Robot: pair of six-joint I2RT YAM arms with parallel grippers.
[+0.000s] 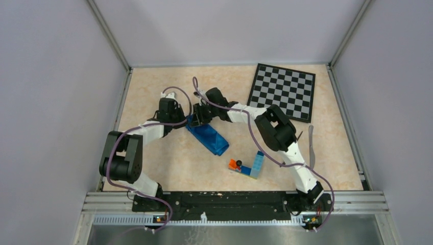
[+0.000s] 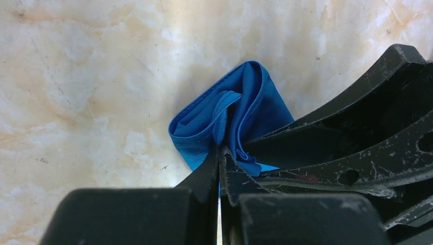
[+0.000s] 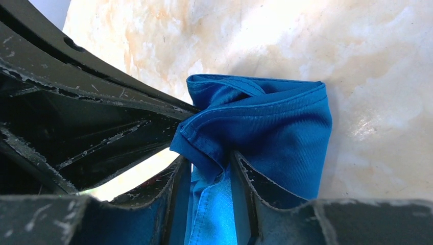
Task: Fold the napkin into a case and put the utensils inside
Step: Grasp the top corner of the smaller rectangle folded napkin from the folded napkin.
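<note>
napkin [image 1: 210, 138]: thin bright-blue cloth, slight sheen, hemmed edge, bundled into a long folded strip. left hand [image 2: 222, 154] clenched on the fold at its far end. right hand [image 3: 209, 164] beside it, jaws parted, cloth slack between. counter [image 1: 168, 163] beige marble-look, chessboard [image 1: 282, 92] far right, grey walls [image 1: 51, 76].

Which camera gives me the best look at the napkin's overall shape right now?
Top external: it shows the napkin whole, as a folded strip. Both wrist views show only its bunched end, close up.
</note>
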